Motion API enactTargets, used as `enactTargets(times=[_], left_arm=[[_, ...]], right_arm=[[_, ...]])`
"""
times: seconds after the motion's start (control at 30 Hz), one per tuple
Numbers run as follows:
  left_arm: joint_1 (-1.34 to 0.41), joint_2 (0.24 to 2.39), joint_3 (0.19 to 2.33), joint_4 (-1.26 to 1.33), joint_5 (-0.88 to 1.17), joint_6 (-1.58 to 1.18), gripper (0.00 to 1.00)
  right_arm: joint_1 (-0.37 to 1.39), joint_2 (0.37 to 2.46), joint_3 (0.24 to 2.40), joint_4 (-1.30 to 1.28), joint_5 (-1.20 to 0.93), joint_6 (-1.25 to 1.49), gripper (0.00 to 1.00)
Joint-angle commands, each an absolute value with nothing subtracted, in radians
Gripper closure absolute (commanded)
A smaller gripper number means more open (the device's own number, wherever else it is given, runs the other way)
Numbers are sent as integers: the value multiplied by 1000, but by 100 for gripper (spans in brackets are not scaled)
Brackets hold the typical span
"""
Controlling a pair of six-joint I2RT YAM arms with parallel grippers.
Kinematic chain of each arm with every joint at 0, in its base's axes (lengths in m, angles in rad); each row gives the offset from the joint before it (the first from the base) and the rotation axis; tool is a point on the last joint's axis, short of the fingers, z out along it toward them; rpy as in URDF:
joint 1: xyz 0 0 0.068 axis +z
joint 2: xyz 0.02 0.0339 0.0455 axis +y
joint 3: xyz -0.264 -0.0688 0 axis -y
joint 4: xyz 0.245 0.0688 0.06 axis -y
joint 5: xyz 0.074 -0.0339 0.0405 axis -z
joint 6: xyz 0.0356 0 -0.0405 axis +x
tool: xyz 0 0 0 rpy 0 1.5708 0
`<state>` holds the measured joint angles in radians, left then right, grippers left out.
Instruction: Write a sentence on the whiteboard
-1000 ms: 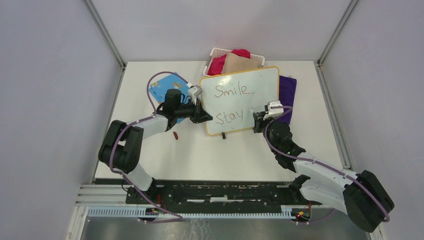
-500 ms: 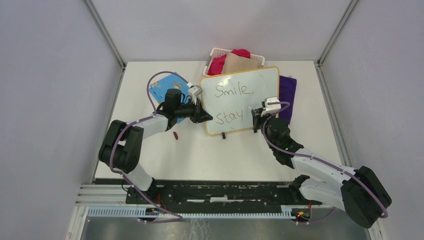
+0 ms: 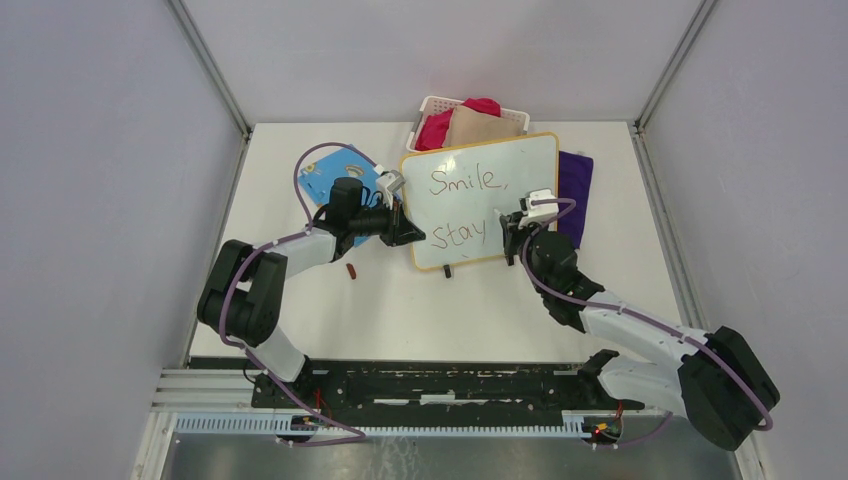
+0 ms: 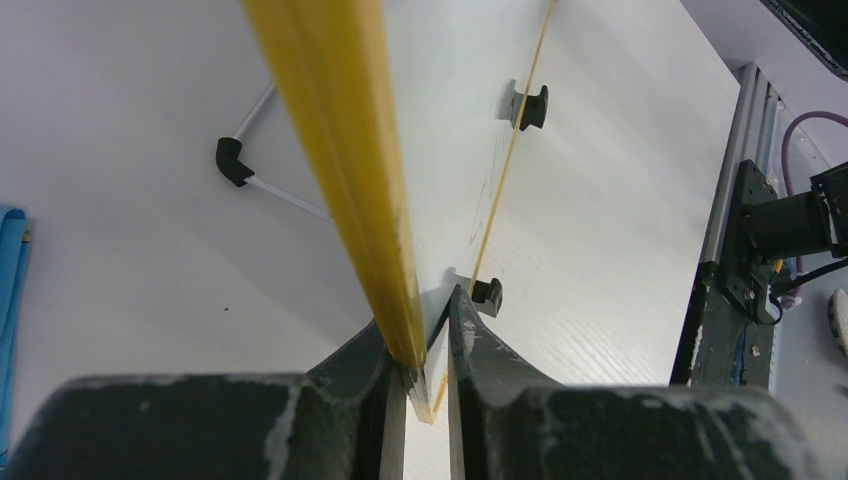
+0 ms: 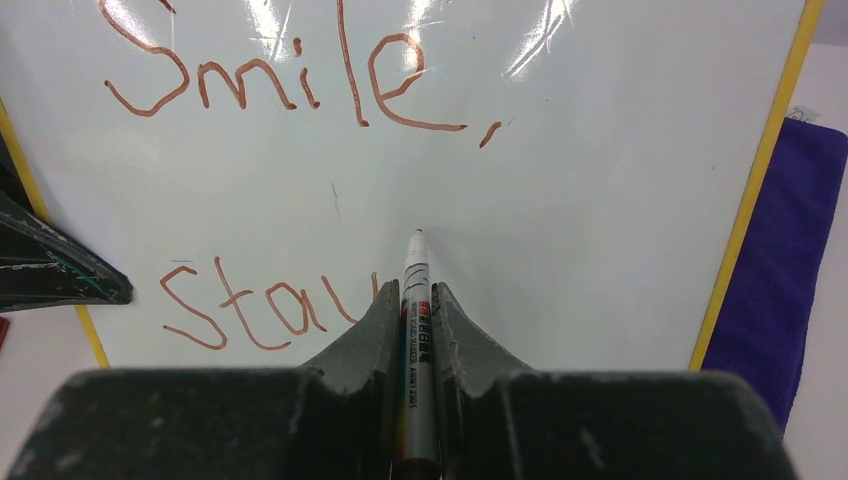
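We see a white basket (image 3: 428,104) of cloths (image 3: 436,130) at the table's (image 3: 400,310) far edge, a blue card (image 3: 345,163), a purple cloth (image 3: 574,190).

The top view looks down from above and behind the arms, taking in the whole surface (image 3: 400,300). The left wrist view peers past the left tool (image 4: 425,330) along the whiteboard (image 4: 335,150) edge, very close. The right wrist view looks over the right tool (image 5: 415,290) and marker (image 5: 416,265) squarely at the board's face, shared with the top view.
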<state>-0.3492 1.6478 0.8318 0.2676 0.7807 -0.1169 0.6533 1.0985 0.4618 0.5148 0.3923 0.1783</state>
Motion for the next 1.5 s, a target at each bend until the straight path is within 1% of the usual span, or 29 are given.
enactTargets(times=[0.0, 0.4, 0.63, 1.0, 1.3, 1.47], left_arm=[[-367, 1700, 808, 106, 623, 3, 98], [-367, 1695, 807, 105, 623, 3, 98], [-366, 1697, 808, 104, 622, 3, 98], [-366, 1694, 809, 100, 622, 3, 98], [-367, 1697, 811, 97, 623, 3, 98], [-367, 1699, 811, 97, 622, 3, 98]], right_arm=[[652, 1112, 507, 557, 389, 170, 100], [652, 1145, 501, 554, 407, 169, 100], [652, 1113, 446, 551, 408, 183, 100], [661, 1073, 331, 545, 347, 230, 100], [684, 1035, 245, 540, 354, 255, 100], [686, 1007, 245, 527, 365, 253, 100]])
